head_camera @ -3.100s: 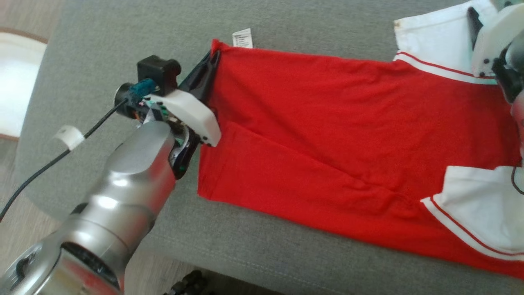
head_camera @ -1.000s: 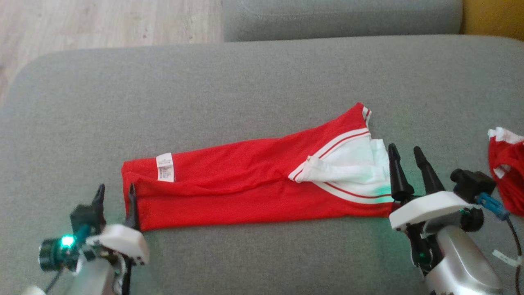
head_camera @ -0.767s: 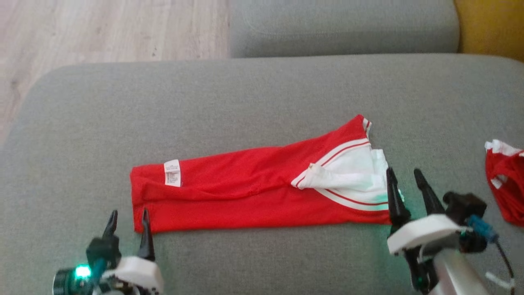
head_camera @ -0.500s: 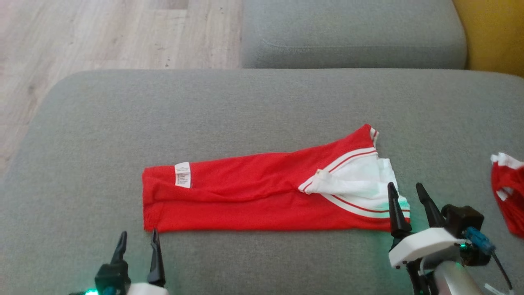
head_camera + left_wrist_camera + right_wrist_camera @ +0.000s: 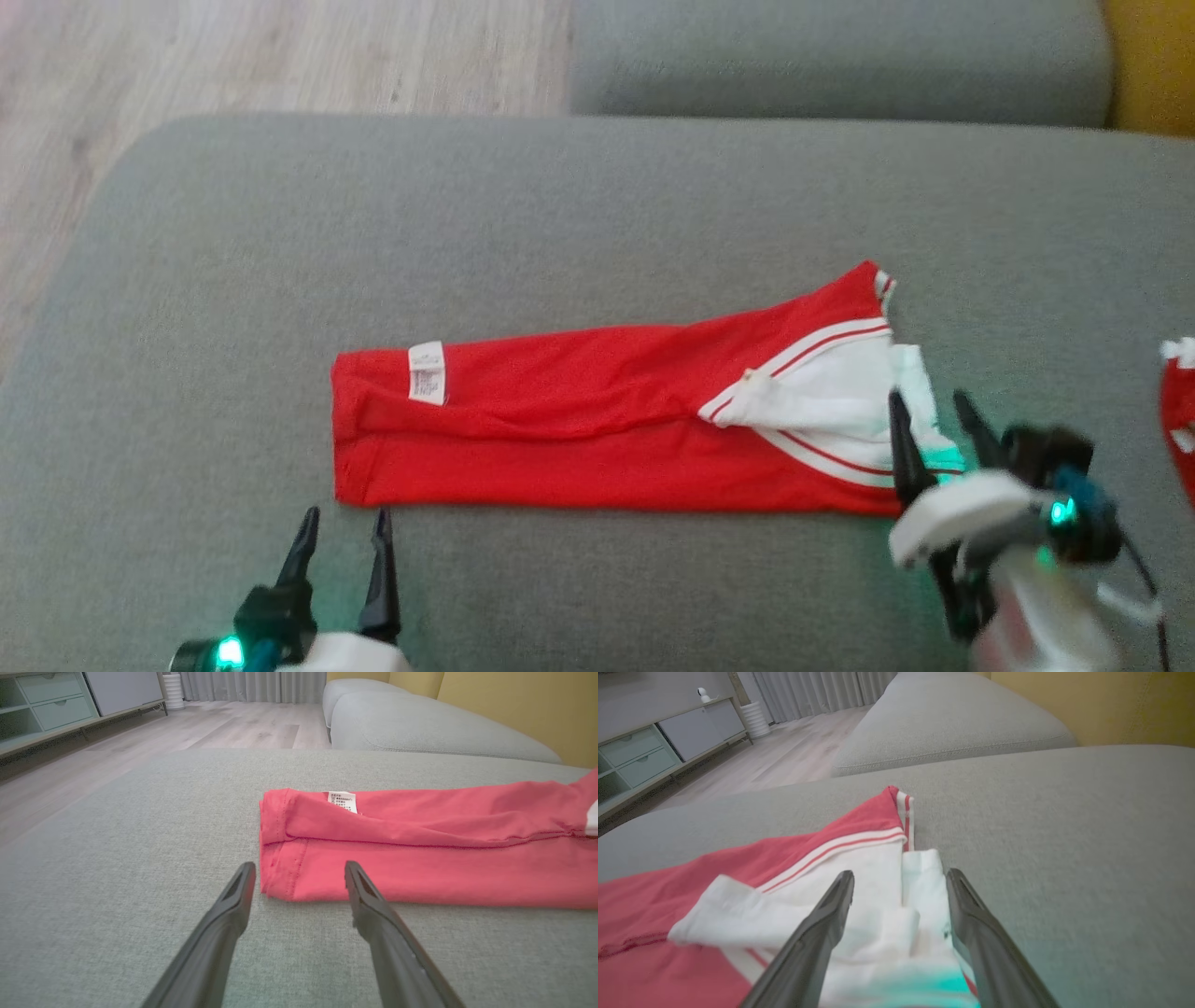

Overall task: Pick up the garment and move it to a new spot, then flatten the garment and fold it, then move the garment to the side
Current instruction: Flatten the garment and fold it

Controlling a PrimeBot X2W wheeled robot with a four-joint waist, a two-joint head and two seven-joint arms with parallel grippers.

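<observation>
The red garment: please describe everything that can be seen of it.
The red garment looks like soft knit cloth, folded into a long flat strip lying on the grey cushion. A white label sits near its left end. White sleeves with red stripes bunch at the right end. Nothing grips it.

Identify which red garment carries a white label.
The long folded central garment, label near its left end; the other garment at the right edge shows none.

Soft, even daylight, with no hard shadows. In the head view the right claw [image 5: 928,399] is blurred, and a green glow tints the garment [image 5: 560,448] near it.
</observation>
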